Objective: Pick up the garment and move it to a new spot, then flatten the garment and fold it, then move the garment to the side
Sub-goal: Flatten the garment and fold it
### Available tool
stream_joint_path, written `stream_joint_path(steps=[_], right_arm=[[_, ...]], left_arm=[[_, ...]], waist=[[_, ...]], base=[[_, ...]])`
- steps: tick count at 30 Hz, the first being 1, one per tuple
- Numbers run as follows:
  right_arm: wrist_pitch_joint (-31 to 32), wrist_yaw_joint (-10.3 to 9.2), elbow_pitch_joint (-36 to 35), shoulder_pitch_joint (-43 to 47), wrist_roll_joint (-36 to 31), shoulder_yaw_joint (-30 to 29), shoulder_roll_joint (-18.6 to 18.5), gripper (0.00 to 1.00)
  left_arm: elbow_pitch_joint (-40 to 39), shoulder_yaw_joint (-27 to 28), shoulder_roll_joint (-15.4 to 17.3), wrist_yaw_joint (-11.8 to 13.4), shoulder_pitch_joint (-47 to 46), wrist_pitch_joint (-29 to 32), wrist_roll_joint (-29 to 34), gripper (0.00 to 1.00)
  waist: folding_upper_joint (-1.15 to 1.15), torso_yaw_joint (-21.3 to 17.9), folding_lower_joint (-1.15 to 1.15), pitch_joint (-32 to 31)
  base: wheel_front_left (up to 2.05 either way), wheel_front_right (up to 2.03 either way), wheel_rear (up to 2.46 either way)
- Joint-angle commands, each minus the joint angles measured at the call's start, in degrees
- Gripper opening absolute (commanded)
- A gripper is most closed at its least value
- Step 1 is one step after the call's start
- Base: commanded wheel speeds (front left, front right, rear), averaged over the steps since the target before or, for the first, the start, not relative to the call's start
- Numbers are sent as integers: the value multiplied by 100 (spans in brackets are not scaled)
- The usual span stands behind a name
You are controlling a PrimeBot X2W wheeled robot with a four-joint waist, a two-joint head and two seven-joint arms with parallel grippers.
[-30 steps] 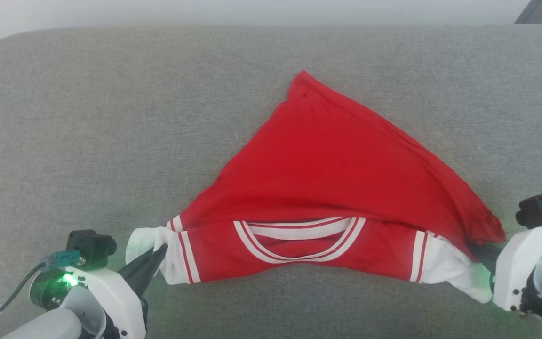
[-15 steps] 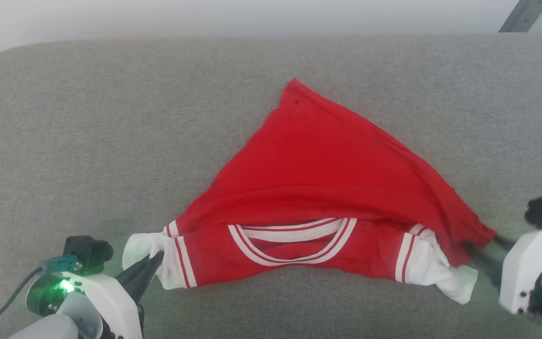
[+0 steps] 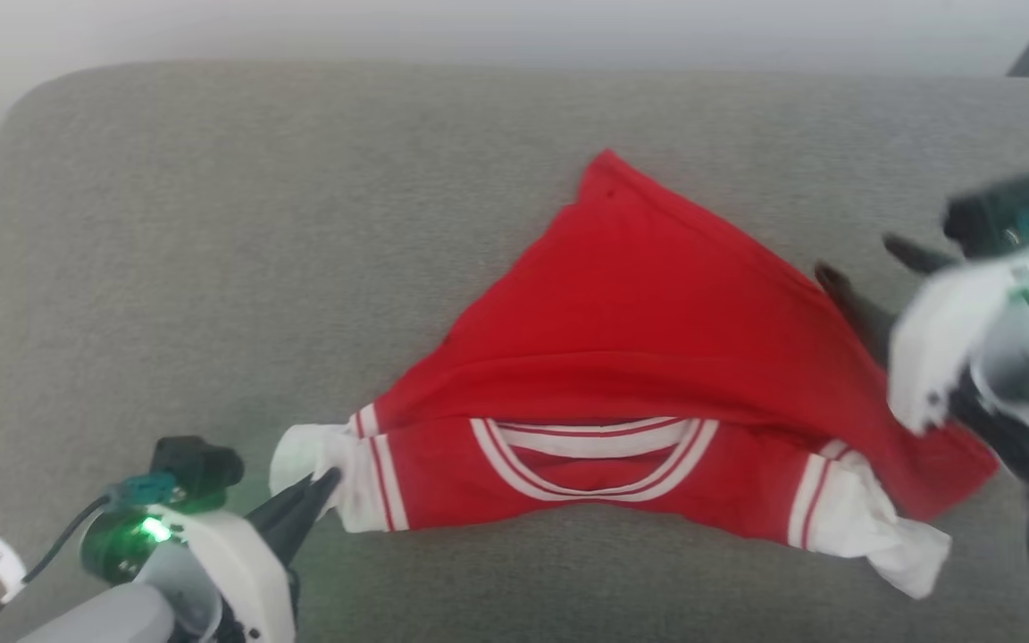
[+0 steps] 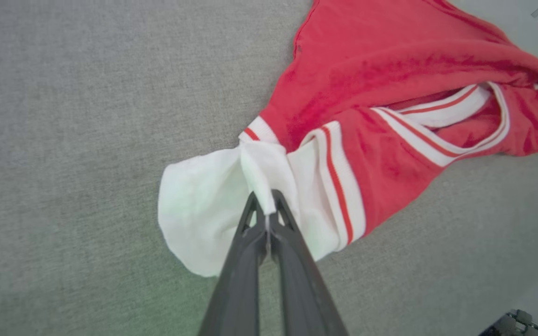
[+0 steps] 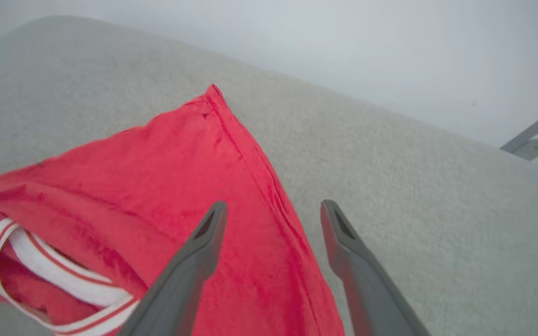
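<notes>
Grey upholstery (image 3: 211,223) carried the garment (image 3: 639,357), bunched mid-frame. At lower left, the left gripper (image 3: 325,484) was clenched on its white sleeve (image 4: 203,205). At right, the right gripper (image 3: 863,261) hung empty, jaws spread over the red hem (image 5: 259,172). The cloth looked light and limp, so that hem seemed the best hold.

The light over the grey cushion (image 3: 211,268) is bright, soft and even with no clear direction, so the garment (image 3: 648,339) throws only a thin, faint shadow along its near edge and nothing glares. The green lamp (image 3: 154,529) on my left wrist tints the white sleeve (image 4: 203,196) beside my left gripper (image 3: 322,487). In the head view my right gripper (image 3: 856,256) is smeared with blur, my right wrist view is soft throughout with a hazy, washed-out far wall (image 5: 390,46), and my left wrist view is crisp.
</notes>
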Motion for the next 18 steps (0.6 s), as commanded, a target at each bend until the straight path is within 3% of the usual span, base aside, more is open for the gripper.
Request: stream_joint_path(steps=[1,10,18], right_arm=[[-165,-2,351,-433,-48,269,13,100],[-728,-2,2813,-2413,288,1402,183,100],[-675,-5,4582,-3499,608,2510,96,100]], left_arm=[[29,-19,-69,-38,-114,42,52,0],[237,-189,-554,-302,-568,182,304,0],[648,-358,-1119,-660,-1009,254,474,0]], waist=[[0,176,0,62],[0,873,0,356],[0,1524,0,634]], base=[[0,0,0],[0,0,0],[0,0,0]])
